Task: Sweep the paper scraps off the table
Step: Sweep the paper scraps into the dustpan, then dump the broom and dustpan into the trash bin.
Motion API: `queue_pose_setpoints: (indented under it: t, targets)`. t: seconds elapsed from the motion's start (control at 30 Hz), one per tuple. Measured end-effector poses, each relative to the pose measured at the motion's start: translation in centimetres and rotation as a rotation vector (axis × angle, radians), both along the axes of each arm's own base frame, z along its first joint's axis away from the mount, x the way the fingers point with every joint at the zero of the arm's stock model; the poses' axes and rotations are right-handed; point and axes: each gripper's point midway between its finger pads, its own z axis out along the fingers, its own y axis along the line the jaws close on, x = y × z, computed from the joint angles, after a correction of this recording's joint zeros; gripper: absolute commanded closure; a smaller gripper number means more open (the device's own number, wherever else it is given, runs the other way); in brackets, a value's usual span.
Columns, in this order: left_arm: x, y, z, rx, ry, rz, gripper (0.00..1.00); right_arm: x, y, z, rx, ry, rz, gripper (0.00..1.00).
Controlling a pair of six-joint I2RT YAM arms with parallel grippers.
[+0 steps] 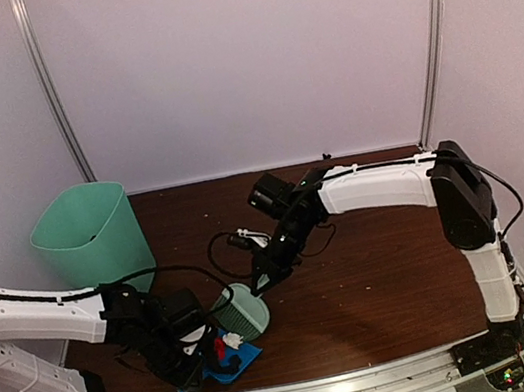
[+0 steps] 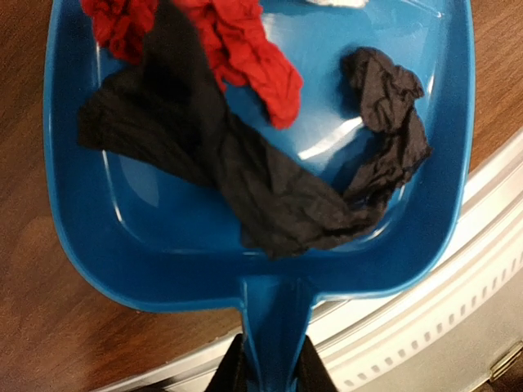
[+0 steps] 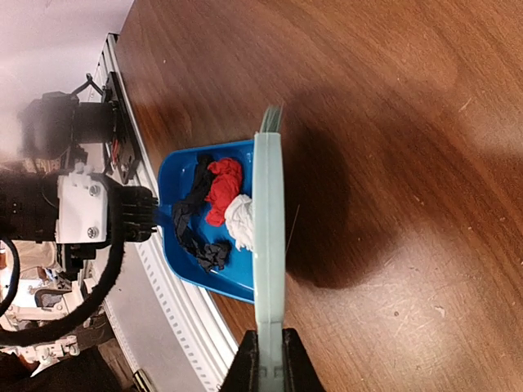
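My left gripper [image 2: 272,363] is shut on the handle of the blue dustpan [image 2: 147,237], which rests on the table [image 1: 396,264] near its front edge. In the pan lie paper scraps: a long black one [image 2: 237,163], a red one [image 2: 245,57] and a smaller black one [image 2: 388,98]. The right wrist view shows the dustpan [image 3: 184,167] with black [image 3: 192,229], red [image 3: 222,189] and white [image 3: 239,220] scraps. My right gripper [image 3: 270,359] is shut on the pale green hand brush [image 3: 269,229], which stands at the pan's mouth. The brush [image 1: 245,311] and the pan [image 1: 233,366] also show from above.
A mint-green bin [image 1: 91,236] stands at the left rear of the table. The silver metal frame edge [image 1: 307,391] runs along the front, right under the dustpan. Black cables [image 1: 226,248] hang by the right arm's wrist. Tiny specks dot the wood.
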Motion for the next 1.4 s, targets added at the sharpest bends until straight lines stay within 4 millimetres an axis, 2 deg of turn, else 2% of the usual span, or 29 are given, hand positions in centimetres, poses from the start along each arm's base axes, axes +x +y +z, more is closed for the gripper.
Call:
queue_pose_setpoints:
  t: [0.17, 0.4, 0.6, 0.73, 0.93, 1.1, 1.4]
  targets:
    - [0.8, -0.6, 0.3, -0.004, -0.031, -0.022, 1.00, -0.7, -0.9, 0.4, 0.021, 0.032, -0.037, 1.00]
    - [3.1, -2.5, 1.9, -0.065, -0.148, -0.027, 1.00, -0.9, -1.3, 3.1, 0.053, 0.032, -0.101, 1.00]
    - [4.9, -3.2, 2.8, -0.092, -0.246, -0.021, 1.00, -0.4, -1.7, 6.8, 0.097, -0.024, -0.149, 1.00]
    - [5.6, -3.3, 3.3, -0.095, -0.288, -0.013, 1.00, 0.0, -2.4, 7.8, 0.082, -0.062, -0.183, 1.00]
    - [6.8, -4.2, 6.0, -0.162, -0.364, 0.004, 1.00, 1.1, -3.7, 9.2, 0.047, -0.107, -0.241, 1.00]
    - [7.3, -4.8, 7.2, -0.195, -0.396, 0.006, 1.00, 2.5, -4.4, 12.5, 0.075, -0.153, -0.288, 1.00]
    - [8.4, -5.5, 9.2, -0.222, -0.453, 0.015, 1.00, 4.4, -5.9, 20.1, 0.155, -0.257, -0.372, 1.00]
